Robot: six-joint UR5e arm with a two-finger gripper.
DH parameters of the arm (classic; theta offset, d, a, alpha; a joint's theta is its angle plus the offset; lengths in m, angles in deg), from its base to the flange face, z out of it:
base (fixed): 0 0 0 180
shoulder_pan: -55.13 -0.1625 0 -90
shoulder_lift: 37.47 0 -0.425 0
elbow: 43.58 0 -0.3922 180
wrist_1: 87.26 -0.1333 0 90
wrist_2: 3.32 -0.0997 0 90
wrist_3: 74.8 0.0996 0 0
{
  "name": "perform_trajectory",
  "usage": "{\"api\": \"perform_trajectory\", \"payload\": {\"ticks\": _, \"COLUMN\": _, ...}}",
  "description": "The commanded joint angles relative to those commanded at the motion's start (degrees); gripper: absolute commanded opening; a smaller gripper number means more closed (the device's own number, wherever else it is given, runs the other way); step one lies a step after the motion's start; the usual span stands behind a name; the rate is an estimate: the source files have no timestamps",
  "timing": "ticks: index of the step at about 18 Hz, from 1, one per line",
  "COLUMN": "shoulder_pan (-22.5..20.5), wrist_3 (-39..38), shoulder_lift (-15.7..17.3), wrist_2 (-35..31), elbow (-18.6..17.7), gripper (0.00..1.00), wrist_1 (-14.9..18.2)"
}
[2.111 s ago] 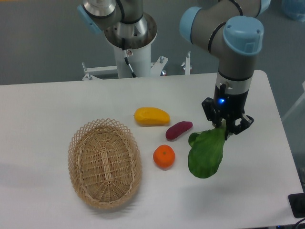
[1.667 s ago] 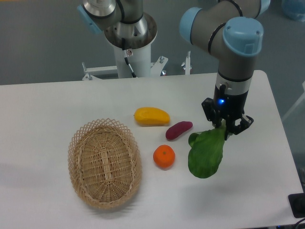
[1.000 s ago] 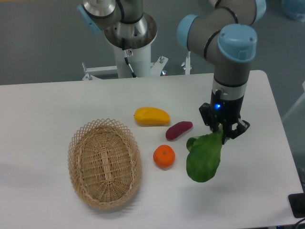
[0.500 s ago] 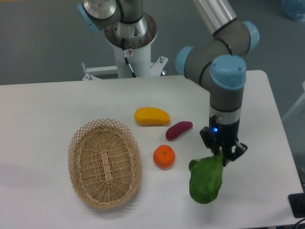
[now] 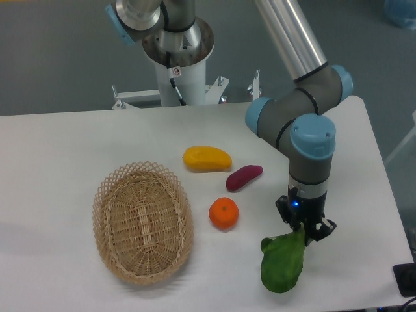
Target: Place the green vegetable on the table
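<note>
The green vegetable point(image 5: 281, 264) is a broad dark green leafy toy. It hangs from my gripper point(image 5: 303, 232) at the front right of the white table point(image 5: 65, 143). Its lower leaves reach down to the tabletop; I cannot tell for sure whether they touch it. My gripper points down at a slant and is shut on the vegetable's upper stem end. The stem is hidden between the fingers.
A woven wicker basket point(image 5: 142, 221) lies at the front left. An orange point(image 5: 223, 213), a purple sweet potato point(image 5: 244, 177) and a yellow mango-like fruit point(image 5: 207, 158) lie left of the gripper. The table's front edge is close below the vegetable.
My gripper has moved down and toward the front edge with the vegetable held in it. The vegetable's leaves have come down to the tabletop. The other things have not moved.
</note>
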Motion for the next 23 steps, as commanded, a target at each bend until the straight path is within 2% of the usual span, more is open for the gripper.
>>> {"api": "perform_trajectory", "payload": {"ticks": 5, "shoulder_pan": 0.0, "wrist_3": 0.5, "shoulder_lift": 0.0, "wrist_2": -0.2, "elbow": -0.1, "gripper": 0.42, "wrist_1": 0.1}}
{"api": "perform_trajectory", "payload": {"ticks": 6, "shoulder_pan": 0.0, "wrist_3": 0.5, "shoulder_lift": 0.0, "wrist_2": -0.2, "elbow": 0.0, "gripper": 0.47, "wrist_1": 0.1}}
{"api": "perform_trajectory", "payload": {"ticks": 8, "shoulder_pan": 0.0, "wrist_3": 0.5, "shoulder_lift": -0.1, "wrist_2": -0.3, "elbow": 0.7, "gripper": 1.0, "wrist_1": 0.1}}
{"api": "perform_trajectory", "payload": {"ticks": 14, "shoulder_pan": 0.0, "wrist_3": 0.0, "shoulder_lift": 0.6, "wrist_2": -0.4, "elbow": 1.4, "gripper": 1.0, "wrist_1": 0.3}}
{"api": "perform_trajectory", "payload": {"ticks": 17, "shoulder_pan": 0.3, "wrist_3": -1.0, "shoulder_lift": 2.0, "wrist_2": -4.7, "elbow": 3.7, "gripper": 1.0, "wrist_1": 1.2}}
{"api": "perform_trajectory", "payload": {"ticks": 21, "shoulder_pan": 2.2, "wrist_3": -1.1, "shoulder_lift": 5.3, "wrist_2": -6.9, "elbow": 6.2, "gripper": 1.0, "wrist_1": 8.2}}
{"api": "perform_trajectory", "payload": {"ticks": 23, "shoulder_pan": 2.3, "wrist_3": -1.0, "shoulder_lift": 7.9, "wrist_2": -6.8, "elbow": 7.6, "gripper": 1.0, "wrist_1": 14.2}}
